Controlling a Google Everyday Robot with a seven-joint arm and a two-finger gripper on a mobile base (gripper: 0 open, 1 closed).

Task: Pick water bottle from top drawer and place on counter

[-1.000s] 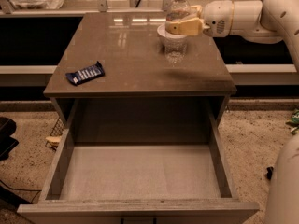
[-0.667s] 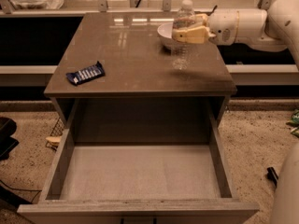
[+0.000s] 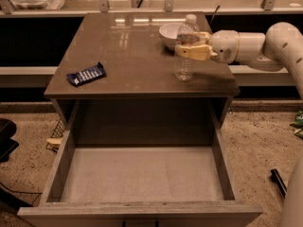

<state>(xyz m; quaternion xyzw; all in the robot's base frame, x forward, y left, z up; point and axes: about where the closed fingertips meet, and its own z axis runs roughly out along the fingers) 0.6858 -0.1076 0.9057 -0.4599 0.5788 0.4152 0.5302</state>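
The water bottle [image 3: 184,56] is clear with a white cap and stands upright on the counter [image 3: 132,51], near its right edge and just in front of a white bowl. My gripper [image 3: 189,51] reaches in from the right and is shut on the water bottle at mid height, its cream fingers [image 3: 195,54] across the bottle's body. The bottle's base touches or nearly touches the counter. The top drawer [image 3: 64,167] is pulled fully open below the counter's front, and nothing lies on its pale speckled floor.
A white bowl [image 3: 169,34] sits behind the bottle. A dark blue snack packet [image 3: 86,74] lies at the counter's left front. My white arm [image 3: 265,46] spans the right side. A rail with posts runs behind the counter. Speckled floor lies on both sides.
The gripper has carried the bottle down and a little forward, from the air to the counter surface in front of the bowl. The drawer and packet have not moved.
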